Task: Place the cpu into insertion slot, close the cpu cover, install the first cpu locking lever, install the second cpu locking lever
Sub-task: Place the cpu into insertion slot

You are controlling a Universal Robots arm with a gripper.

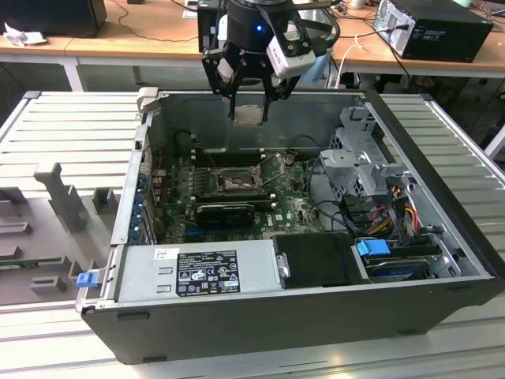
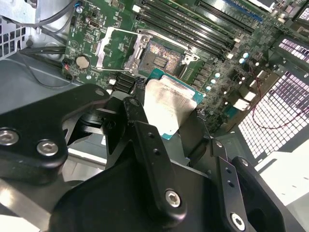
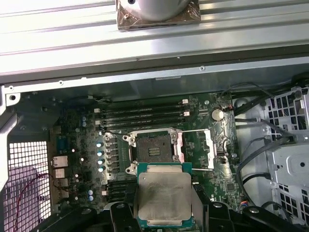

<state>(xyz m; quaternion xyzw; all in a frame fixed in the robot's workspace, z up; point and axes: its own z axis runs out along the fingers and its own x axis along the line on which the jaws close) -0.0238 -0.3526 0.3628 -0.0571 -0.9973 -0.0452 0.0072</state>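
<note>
My gripper (image 1: 249,118) hangs over the back of the open computer case, shut on the cpu (image 1: 249,115), a flat square chip with a dull silver top. In both wrist views the cpu (image 3: 164,195) (image 2: 169,104) sits between the black fingers (image 2: 145,140), above the motherboard and a little off from the insertion slot (image 3: 153,147) (image 2: 161,53). The slot (image 1: 234,183) lies bare with its contact field showing. The cpu cover (image 3: 179,145) stands flipped open beside the slot, and thin wire levers lie swung out by it.
Memory slots (image 3: 145,116) run along one side of the socket and a coin battery (image 3: 217,114) sits near the cover. A power supply (image 1: 197,268) fills the case front, a drive cage with cables (image 1: 355,166) stands at the exterior view's right. A grey foam tray (image 1: 47,221) lies outside.
</note>
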